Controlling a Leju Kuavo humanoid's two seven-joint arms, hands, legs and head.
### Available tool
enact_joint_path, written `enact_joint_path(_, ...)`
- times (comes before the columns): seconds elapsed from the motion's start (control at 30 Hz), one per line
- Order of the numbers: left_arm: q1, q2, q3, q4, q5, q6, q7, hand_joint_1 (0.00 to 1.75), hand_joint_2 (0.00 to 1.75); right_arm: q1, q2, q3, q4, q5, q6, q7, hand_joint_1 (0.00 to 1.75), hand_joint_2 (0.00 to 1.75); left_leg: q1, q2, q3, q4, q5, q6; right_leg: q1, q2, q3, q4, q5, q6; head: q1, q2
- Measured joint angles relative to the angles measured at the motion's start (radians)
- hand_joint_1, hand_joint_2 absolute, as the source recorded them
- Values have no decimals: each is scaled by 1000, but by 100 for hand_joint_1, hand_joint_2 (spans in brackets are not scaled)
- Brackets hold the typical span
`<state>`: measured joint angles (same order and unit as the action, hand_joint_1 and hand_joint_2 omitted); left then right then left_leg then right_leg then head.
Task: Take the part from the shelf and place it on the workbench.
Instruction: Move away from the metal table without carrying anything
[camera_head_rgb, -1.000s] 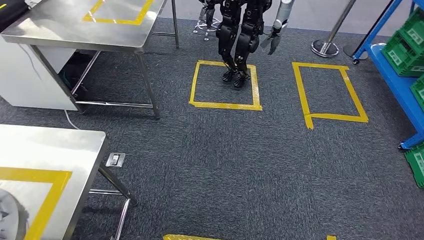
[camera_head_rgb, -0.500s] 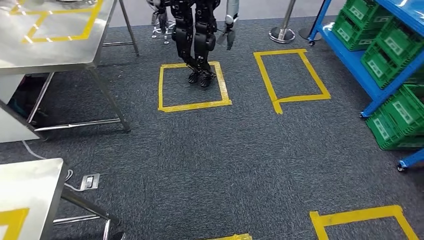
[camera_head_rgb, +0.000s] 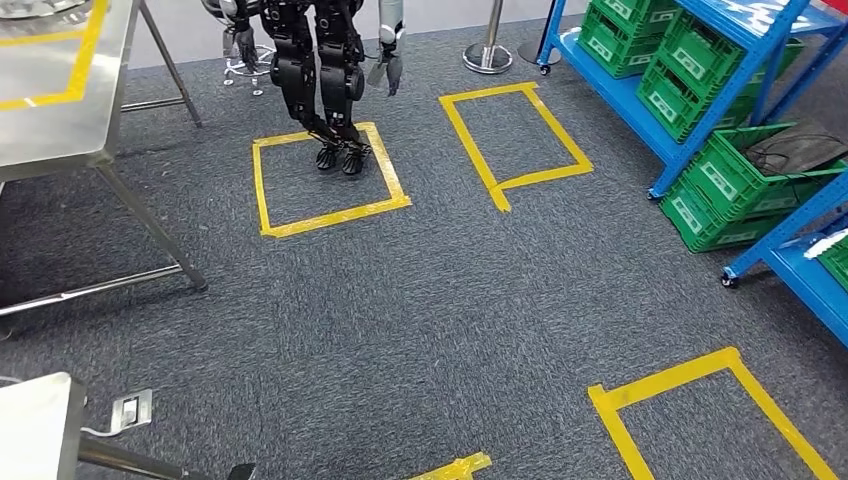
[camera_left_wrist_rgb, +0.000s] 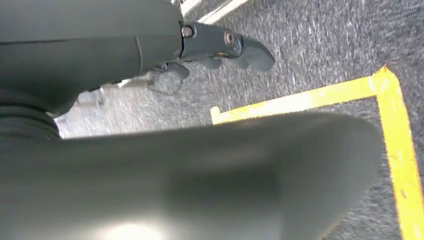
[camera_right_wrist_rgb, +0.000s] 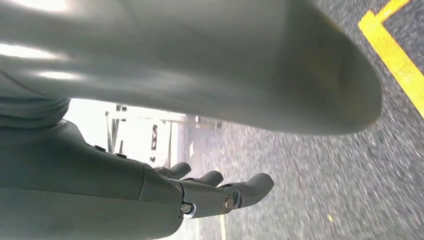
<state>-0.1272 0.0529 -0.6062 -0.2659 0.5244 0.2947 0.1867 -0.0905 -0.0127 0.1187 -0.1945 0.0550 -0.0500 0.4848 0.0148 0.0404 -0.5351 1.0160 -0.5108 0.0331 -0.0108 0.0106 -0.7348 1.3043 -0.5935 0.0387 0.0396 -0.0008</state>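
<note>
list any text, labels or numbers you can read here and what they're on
No text can be read.
Green crates on the blue shelf: white labels on their sides, too small and blurred to read.
Yellow floor tape: plain outlines, no writing.
Wrist views: no lettering.

Counting two steel benches (camera_head_rgb: 50, 120) (camera_head_rgb: 35, 425), two blue shelves (camera_head_rgb: 620, 100) (camera_head_rgb: 800, 270) and at least five green crates (camera_head_rgb: 690, 90). Tallying three yellow tape squares (camera_head_rgb: 330, 217) (camera_head_rgb: 545, 176) (camera_head_rgb: 665, 378) on the carpet, plus one tape scrap (camera_head_rgb: 455, 466). Also noting one other humanoid robot (camera_head_rgb: 320, 60), one stanchion (camera_head_rgb: 488, 55) and one floor socket (camera_head_rgb: 130, 408).
</note>
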Motion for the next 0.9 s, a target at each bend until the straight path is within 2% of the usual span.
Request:
enact_joint_path(0.03,0,0,-1,0,0,-4,2,0,0,1,0,0,0,1,1,1,0,0,-2,14,2,0,-2,0,1,-3,9,-17,17,-3,2,0)
enact_joint_path(0.07,-2,0,-1,0,0,-6,2,0,0,3,0,0,0,3,3,3,0,0,-3,27,4,0,-5,0,3,-11,38,-72,48,-8,3,0)
enact_joint_path(0.13,-5,-1,-2,-2,1,-5,2,0,0,3,-1,0,0,6,4,7,0,0,-6,50,12,0,-11,-4,14,-53,113,-211,101,-22,7,0)
enact_joint_path(0.17,-5,-1,-2,-2,0,-2,2,0,0,1,-1,0,0,8,5,9,0,0,-7,62,15,0,-14,-8,20,-69,136,-257,113,-29,7,0)
enact_joint_path(0.2,-6,-2,-2,-3,-2,1,2,0,0,0,-1,0,0,10,6,11,0,0,-7,72,19,-1,-18,-13,25,-77,145,-278,115,-34,7,0)
enact_joint_path(0.27,-8,-5,-4,-5,-9,6,2,0,0,-1,-2,0,0,15,10,18,0,0,-5,91,28,-6,-23,-24,28,-54,149,-288,115,-42,6,0)
enact_joint_path(0.3,-10,-7,-5,-7,-12,7,2,0,0,0,-3,0,0,17,14,23,0,0,-4,82,31,-4,-27,-29,26,-42,159,-297,119,-46,5,0)
enact_joint_path(0.37,-13,-9,-5,-10,-17,5,2,0,0,2,-3,0,0,21,22,33,0,0,-1,27,16,38,-55,-37,19,-22,182,-316,132,-54,0,0)
enact_joint_path(0.4,-13,-9,-5,-10,-18,2,3,0,0,1,-2,0,1,23,26,37,0,0,0,-7,-11,93,-81,-39,16,-12,188,-321,135,-56,-6,0)
enact_joint_path(0.43,-11,-10,-5,-11,-18,-2,5,0,0,0,-2,0,1,25,29,39,0,0,2,-26,-46,160,-107,-42,15,1,188,-321,137,-58,-11,0)
enact_joint_path(0.47,-9,-10,-5,-11,-18,-7,7,0,0,-1,-1,0,1,25,31,41,0,0,2,-33,-79,218,-123,-44,15,16,188,-321,137,-59,-16,0)
enact_joint_path(0.5,-7,-10,-5,-11,-18,-15,10,0,0,-2,-1,0,1,26,34,43,0,0,3,-37,-107,259,-126,-46,15,34,189,-320,136,-59,-21,0)
enact_joint_path(0.53,-5,-10,-5,-11,-18,-25,13,0,0,-1,-1,0,1,24,36,45,0,0,4,-39,-116,256,-105,-47,14,51,190,-319,134,-57,-25,0)
enact_joint_path(0.57,-5,-9,-5,-11,-18,-39,15,0,0,0,0,0,1,20,38,47,0,0,6,-44,-107,214,-66,-48,12,68,192,-316,132,-55,-28,0)
enact_joint_path(0.6,-6,-8,-5,-11,-17,-53,16,0,0,1,1,0,1,13,40,48,0,0,9,-58,-85,148,-24,-49,10,84,192,-311,128,-50,-31,0)
enact_joint_path(0.63,-6,-7,-5,-11,-16,-66,16,0,0,0,1,0,1,3,40,50,0,0,14,-83,-61,83,4,-50,9,99,190,-304,123,-44,-34,0)
enact_joint_path(0.67,-7,-6,-5,-12,-15,-74,16,0,0,-1,2,-1,1,-6,40,51,0,0,16,-105,-42,35,20,-49,8,112,186,-298,119,-37,-36,0)
enact_joint_path(0.7,-8,-6,-5,-12,-14,-79,14,0,0,-2,2,-1,1,-13,39,53,0,0,17,-120,-30,12,21,-47,6,124,177,-293,116,-30,-37,0)
enact_joint_path(0.73,-9,-7,-5,-13,-13,-80,13,0,0,-1,2,-2,1,-17,38,54,0,0,16,-123,-23,7,15,-42,4,136,169,-292,116,-23,-37,0)
enact_joint_path(0.77,-10,-7,-5,-15,-13,-79,11,0,0,1,2,-3,1,-18,36,55,0,0,14,-111,-19,7,16,-34,1,147,162,-293,117,-16,-36,0)
enact_joint_path(0.8,-12,-9,-5,-16,-13,-77,10,0,0,4,3,-3,2,-19,35,55,0,0,14,-99,-14,4,17,-27,-1,143,156,-289,116,-11,-34,0)
enact_joint_path(0.83,-12,-10,-5,-17,-13,-74,8,0,0,6,4,-4,2,-19,35,55,0,0,13,-86,-12,2,18,-19,-1,121,148,-273,106,-7,-30,0)
enact_joint_path(0.9,-10,-11,-5,-19,-14,-69,1,0,0,5,5,-4,3,-17,34,55,0,0,12,-58,-10,-2,20,-7,0,51,107,-186,59,-3,-17,0)
